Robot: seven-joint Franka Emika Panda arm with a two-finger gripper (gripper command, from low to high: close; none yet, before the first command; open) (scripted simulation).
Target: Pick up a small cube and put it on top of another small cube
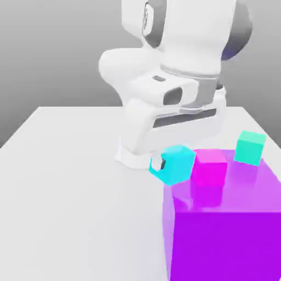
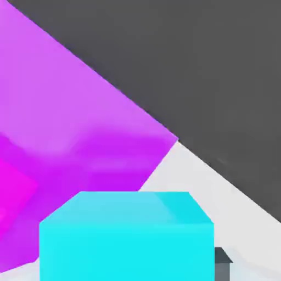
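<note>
No box, tray or bowl stands on the white bench [image 1: 71, 186]; what carries things here is a big purple block [image 1: 225, 230] at the exterior view's lower right, and its glossy top holds two small cubes. A magenta cube [image 1: 211, 167] sits near the top's left edge, and a greener teal cube [image 1: 250, 147] sits further back toward the exterior view's right, well apart from it. Both rest flat on the block and throw faint reflections into its surface.

The small cyan cube [image 1: 174, 164] is off the bench, held in the air at about the level of the block's top, just beside the magenta cube on its left and a little tilted. Whether the two cubes touch is hard to tell; they look very close. The hand [image 1: 163, 162] is closed on the cyan cube: a dark fingertip [image 1: 161, 163] presses its left face in the exterior view, and in the hand view a grey finger [image 2: 222, 262] shows by the side of the cyan cube [image 2: 126, 236], which looms large in front of the camera, with the purple block [image 2: 77, 126] and a sliver of magenta cube [image 2: 13, 197] beyond it.

The white arm [image 1: 175, 66] bends down from above and behind, its wrist angled toward the block's left edge. The magenta cube stands right next to the carried cube.
</note>
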